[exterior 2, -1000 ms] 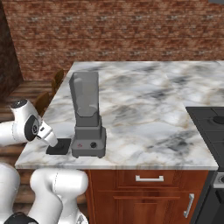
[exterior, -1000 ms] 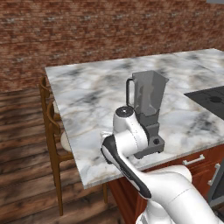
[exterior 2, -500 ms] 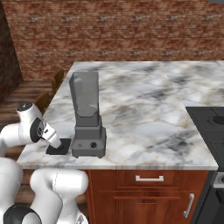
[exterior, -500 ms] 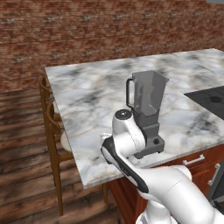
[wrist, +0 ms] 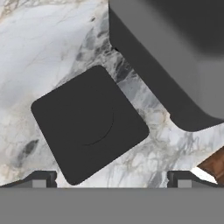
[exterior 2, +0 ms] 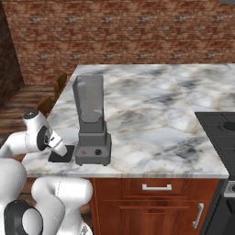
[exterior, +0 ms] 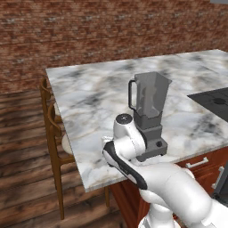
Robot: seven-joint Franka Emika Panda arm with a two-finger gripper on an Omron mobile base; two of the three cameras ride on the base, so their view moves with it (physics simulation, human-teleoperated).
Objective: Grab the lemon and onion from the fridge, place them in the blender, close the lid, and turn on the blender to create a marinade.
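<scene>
Lid (wrist: 87,135) is lying flat on the marble bench (exterior: 93,102) just beside the blender (exterior 2: 92,124) base, and we are easing our gripper (wrist: 109,178) lower over it than a second ago, jaws spread and empty, closing in for the grasp.

A white-and-grey marble counter (exterior 2: 151,110) on a red-brown wooden cabinet (exterior 2: 156,202) carries everything. The blender (exterior 2: 92,124) stands upright on the counter near its front edge, jar open at the top. The lid (wrist: 87,122) lies flat on the marble just beside the blender's base, apart from it.
</scene>
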